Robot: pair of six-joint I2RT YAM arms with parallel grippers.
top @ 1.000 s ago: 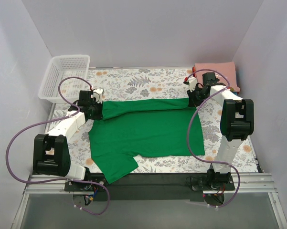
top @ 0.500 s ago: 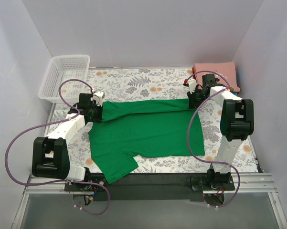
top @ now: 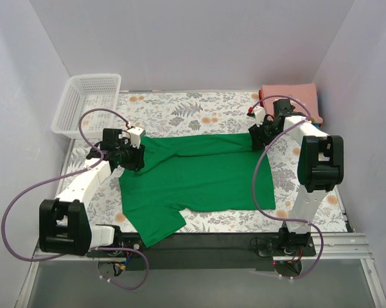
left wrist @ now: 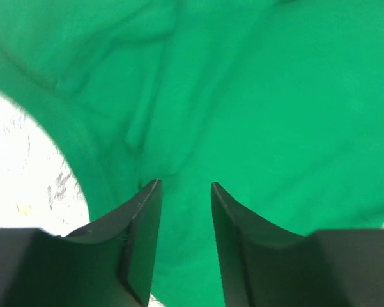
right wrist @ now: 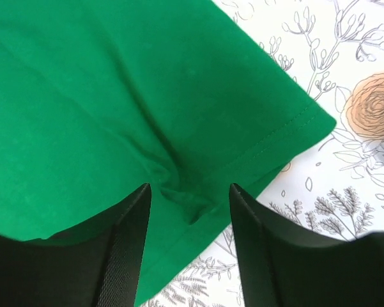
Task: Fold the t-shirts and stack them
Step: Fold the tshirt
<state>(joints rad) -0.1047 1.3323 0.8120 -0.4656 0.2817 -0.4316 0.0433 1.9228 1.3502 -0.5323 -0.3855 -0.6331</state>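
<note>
Two risks are flagged straight away: a pucker of cloth can be caught on the fingers (left wrist: 144, 217) and lifted with them if the arms are raised carelessly, and the fold already laid along the far edge can then be dragged askew.

On the left gripper (left wrist: 185, 184) the jaws are seen partly apart. Green cloth shows through the gap and nothing is clamped, though whether the tips touch the cloth cannot be told. On the right gripper (right wrist: 190, 187) the jaws are held wider. A small pinched-up ridge is seen just between the tips, close to the stitched hem corner, but it is not gripped.

Outward now: the green t-shirt (top: 199, 176) is spread on the floral table (top: 180, 106), with a band along its far edge turned over toward its middle. The left gripper is placed at its far left corner, the right at its far right corner. One sleeve is left sticking out at its near left corner, not yet folded.

Beyond the shirt's far right corner, well apart, a folded pink t-shirt (top: 295, 96) is set down. Beyond its far left corner a white mesh basket (top: 93, 77) is parked. A teal-blue edge is seen under the pink t-shirt.
</note>
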